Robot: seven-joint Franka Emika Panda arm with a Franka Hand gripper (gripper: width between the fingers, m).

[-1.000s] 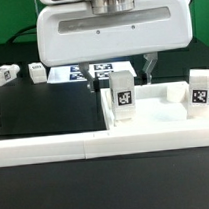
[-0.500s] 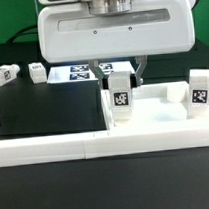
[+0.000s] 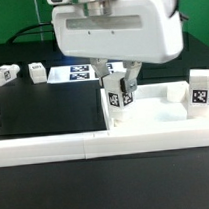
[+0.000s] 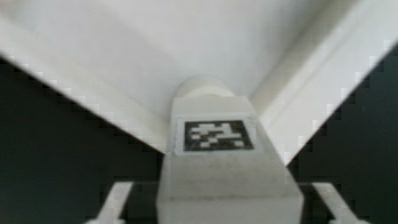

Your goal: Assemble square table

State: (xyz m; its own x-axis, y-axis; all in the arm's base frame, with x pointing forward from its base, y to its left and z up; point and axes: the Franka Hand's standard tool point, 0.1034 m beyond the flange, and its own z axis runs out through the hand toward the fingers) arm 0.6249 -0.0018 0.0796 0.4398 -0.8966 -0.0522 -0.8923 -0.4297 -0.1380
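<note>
Exterior view: the gripper (image 3: 118,84) is clamped on a white tagged leg (image 3: 116,110), which leans slightly at the square slab's (image 3: 158,111) edge toward the exterior view's left. I cannot tell whether the leg touches the slab. A second leg (image 3: 199,92) stands upright at the slab's opposite side. Two loose legs (image 3: 5,73) (image 3: 36,71) lie well apart from the slab. The marker board (image 3: 78,72) lies behind it.

Wrist view: the held leg (image 4: 217,150) shows its tag, with a finger (image 4: 116,205) on either side.

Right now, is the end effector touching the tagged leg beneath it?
Touching. The exterior view shows the end effector with its fingers flush against both sides of the leg, with no gap; the wrist view agrees.
</note>
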